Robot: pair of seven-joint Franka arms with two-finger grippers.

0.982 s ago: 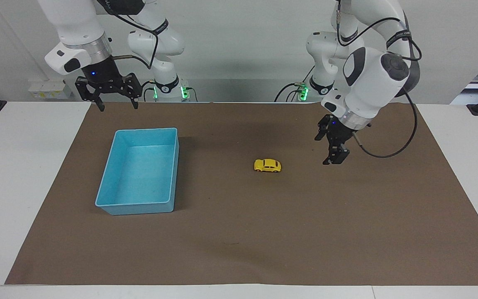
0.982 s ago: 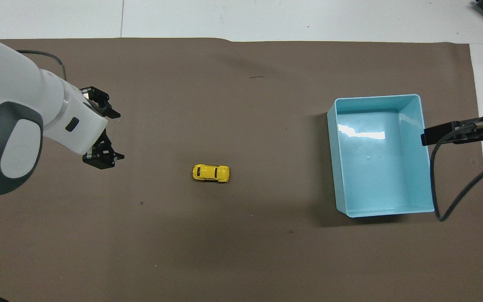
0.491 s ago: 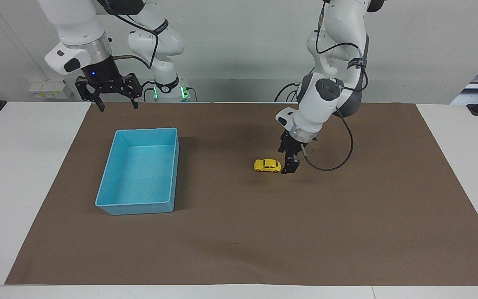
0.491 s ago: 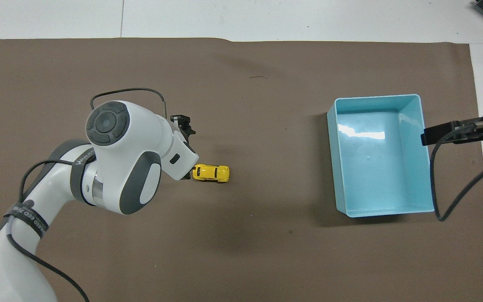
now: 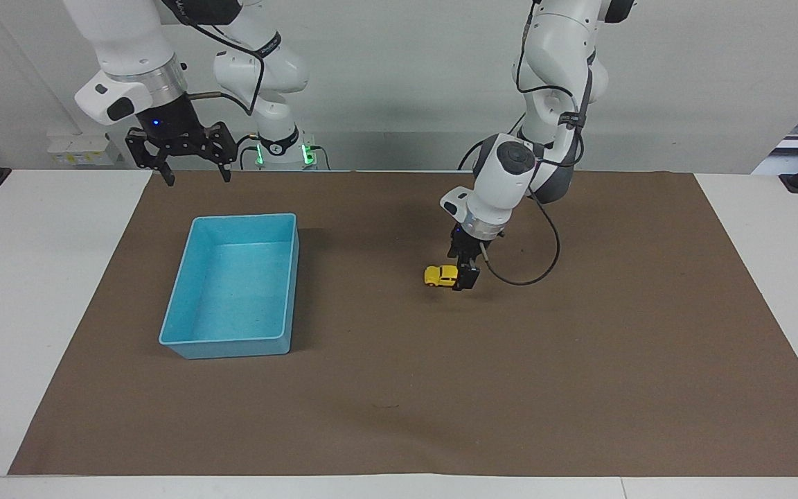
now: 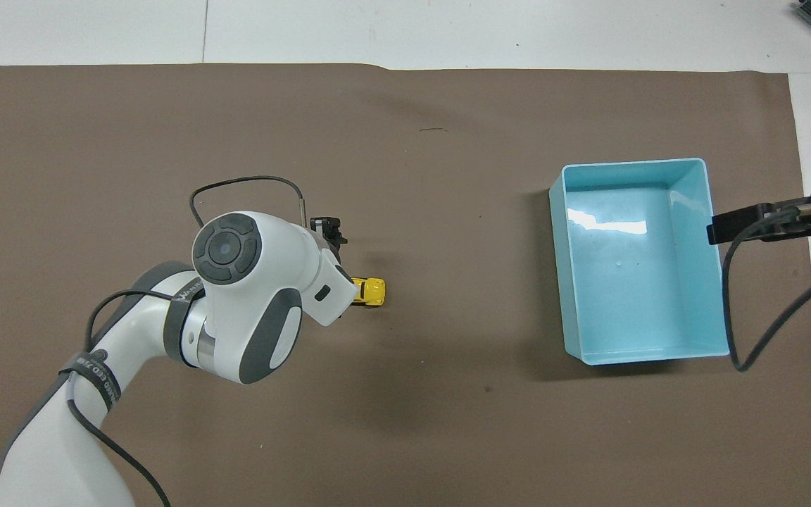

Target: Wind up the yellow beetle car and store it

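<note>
The yellow beetle car point(image 5: 440, 276) point(image 6: 372, 291) stands on the brown mat near the table's middle. My left gripper point(image 5: 465, 272) is down at the car's end toward the left arm's end of the table. It is open, with one fingertip point(image 5: 469, 279) in front of that end of the car. In the overhead view the left wrist covers that end of the car and most of the gripper. My right gripper point(image 5: 194, 174) hangs open and waits high above the tray's side toward the right arm's end of the table.
A light blue tray point(image 5: 243, 218) point(image 6: 631, 163) with nothing in it sits on the mat toward the right arm's end. A brown mat point(image 5: 399, 388) covers most of the white table. A black cable point(image 5: 530, 277) loops from the left wrist.
The left arm has swung in from its own end of the table and come down to the car, its gripper still open. The car and the right arm have not moved.
</note>
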